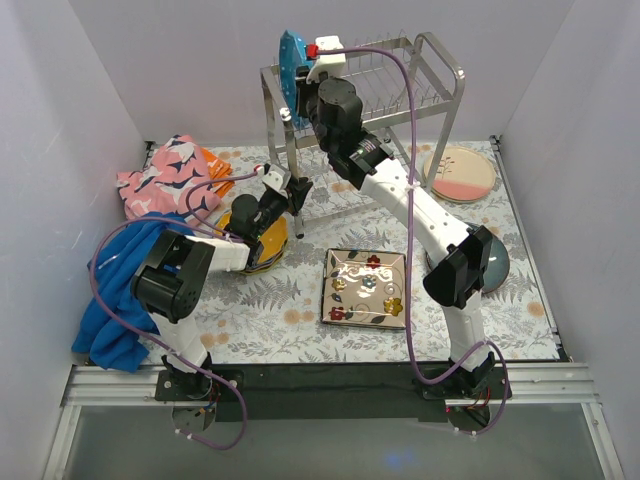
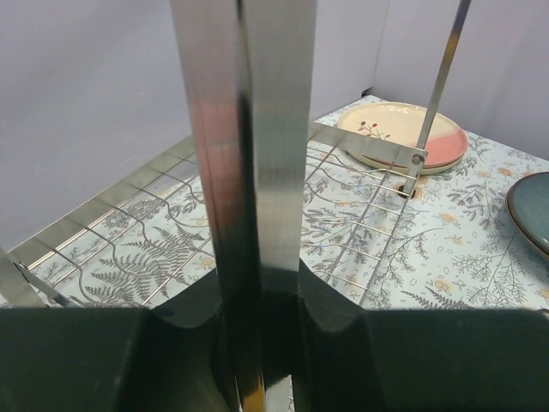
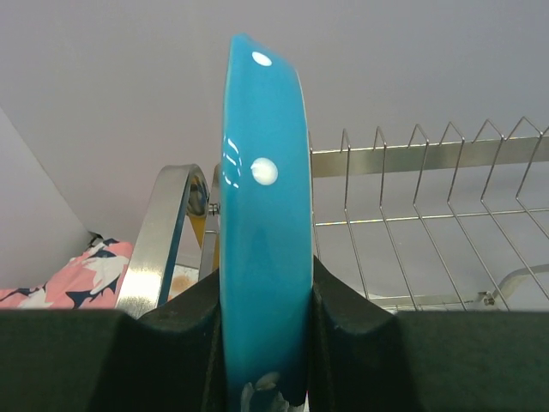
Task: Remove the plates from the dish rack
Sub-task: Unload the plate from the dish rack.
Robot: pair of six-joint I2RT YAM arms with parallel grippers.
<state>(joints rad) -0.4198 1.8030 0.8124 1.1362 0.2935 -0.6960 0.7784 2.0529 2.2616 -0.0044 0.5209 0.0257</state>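
The teal plate (image 3: 262,215) stands on edge in the slot wires at the left end of the rack (image 1: 400,70), on its top tier, and it is the only plate visible up there. It looks like glazed ceramic: stiff, fairly heavy for a two-finger hold, slick on both faces, and likely to chip or break if it knocks the wires or drops. The rim is the sensible place to take it, with a pad on each face and the plate kept upright, then lifted straight up out of the slot before any turning. The right hand (image 3: 264,292) is placed that way, its fingers (image 3: 339,318) lying against both faces of the plate's near side rim in what looks like a grip. The hold is narrow, so the plate could pivot between the pads once it is free. The left hand (image 2: 260,292) is clenched on a chrome leg (image 2: 257,129) of the rack, probably to steady it. Four plates lie flat on the table (image 1: 290,330): an orange plate (image 1: 262,245) under the left arm, a square plate (image 1: 365,288) in the middle, a cream plate (image 1: 458,173) to the right of the rack, and a dark plate (image 1: 493,262) partly under the right arm.
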